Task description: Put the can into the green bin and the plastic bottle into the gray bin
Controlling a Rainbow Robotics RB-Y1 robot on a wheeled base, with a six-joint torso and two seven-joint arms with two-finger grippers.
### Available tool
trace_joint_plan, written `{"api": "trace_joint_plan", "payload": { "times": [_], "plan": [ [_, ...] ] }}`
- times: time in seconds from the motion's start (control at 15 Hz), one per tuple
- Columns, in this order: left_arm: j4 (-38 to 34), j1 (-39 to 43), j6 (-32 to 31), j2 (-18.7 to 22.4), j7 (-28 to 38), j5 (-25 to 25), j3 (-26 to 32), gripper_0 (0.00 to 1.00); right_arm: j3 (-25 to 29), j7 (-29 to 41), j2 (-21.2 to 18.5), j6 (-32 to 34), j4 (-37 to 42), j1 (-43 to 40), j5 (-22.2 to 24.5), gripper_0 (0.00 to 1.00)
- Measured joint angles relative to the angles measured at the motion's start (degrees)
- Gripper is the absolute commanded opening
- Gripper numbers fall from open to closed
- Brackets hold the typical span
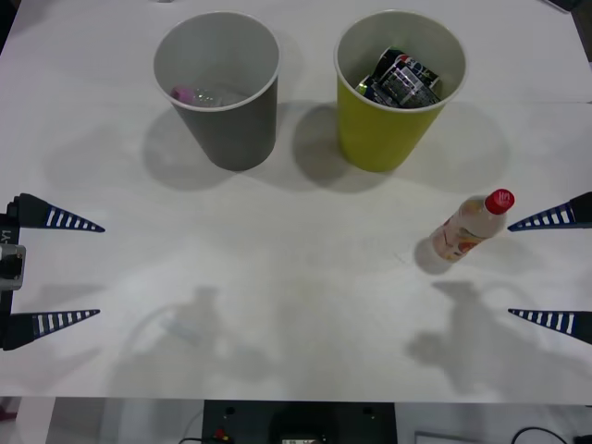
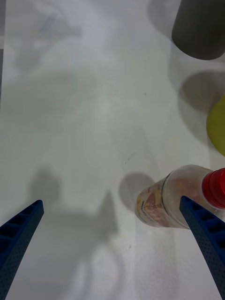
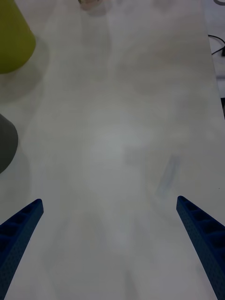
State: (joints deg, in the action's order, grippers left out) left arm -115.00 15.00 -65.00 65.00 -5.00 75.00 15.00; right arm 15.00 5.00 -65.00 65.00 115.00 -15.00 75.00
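Red-capped clear plastic bottle (image 1: 470, 228) is just beside the spread right pincer (image 1: 551, 268) fingers; front view reveals dark cans (image 1: 400, 79) inside the yellow-green bin (image 1: 388, 125); left pincer (image 1: 55, 270) spread wide.

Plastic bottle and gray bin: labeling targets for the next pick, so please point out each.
plastic bottle (image 1: 467, 228), front view, on its labeled body.
gray bin (image 1: 242, 129), front view, on its outer wall.

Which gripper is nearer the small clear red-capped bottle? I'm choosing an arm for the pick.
Right. The right gripper is open just beside the plastic bottle; the left gripper is open across the table.
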Motion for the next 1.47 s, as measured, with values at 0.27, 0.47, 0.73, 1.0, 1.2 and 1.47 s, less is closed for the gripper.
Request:
{"api": "trace_joint_plan", "payload": {
  "times": [0.27,0.47,0.73,1.0,1.2,1.47],
  "plan": [
    [0.00,0.00,0.00,0.00,0.00,0.00,0.00,0.98,-0.30,-0.13,0.49,0.07,0.43,-0.89,-1.01,1.00],
    [0.00,-0.01,0.00,0.00,0.00,0.00,0.00,0.98,1.74,0.38,-0.01,-0.11,2.90,-2.59,-2.32,1.00],
    [0.00,-0.01,0.00,0.00,0.00,0.00,0.00,0.98,3.52,-0.19,-0.19,-4.08,3.23,-6.32,-4.68,1.00],
    [0.00,-0.01,0.00,0.00,0.00,0.00,0.00,0.98,3.54,-0.62,-0.73,-13.34,4.37,-12.63,-8.03,1.00],
    [0.00,-0.01,0.00,0.00,0.00,0.00,0.00,0.98,3.54,-1.06,-0.73,-19.94,5.20,-17.02,-10.85,1.00],
    [0.00,-0.01,0.00,0.00,0.00,0.00,0.00,0.98,3.54,-2.44,-0.49,-25.79,5.54,-21.74,-15.31,1.00]
  ]
}}
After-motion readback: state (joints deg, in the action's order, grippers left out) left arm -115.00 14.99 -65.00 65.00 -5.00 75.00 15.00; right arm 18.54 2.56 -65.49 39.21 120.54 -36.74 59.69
